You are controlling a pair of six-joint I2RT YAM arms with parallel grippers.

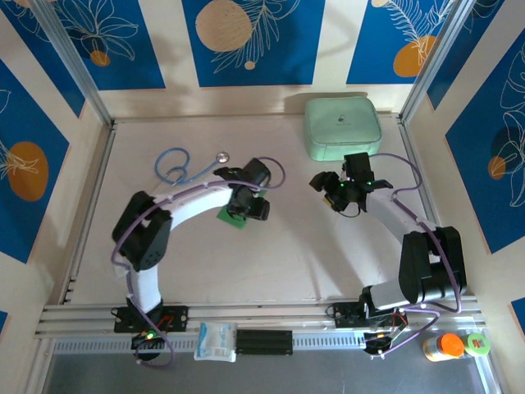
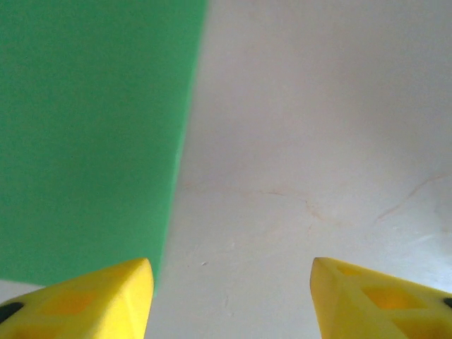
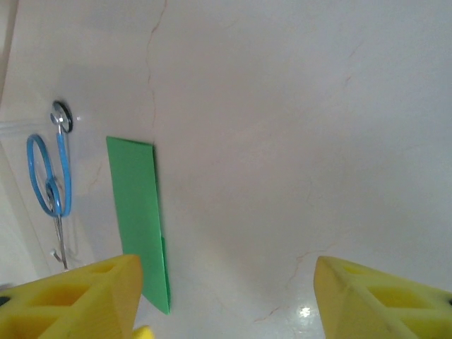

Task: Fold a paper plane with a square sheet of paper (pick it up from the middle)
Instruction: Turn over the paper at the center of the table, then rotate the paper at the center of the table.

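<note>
Folded green paper strip, right-wrist view lower left: likely light, limp, slippery; pinch mid-strip; left gripper and right gripper both spread, empty.

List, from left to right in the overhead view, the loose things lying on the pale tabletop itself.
blue stethoscope → green sheet of paper → mint zip case
</note>
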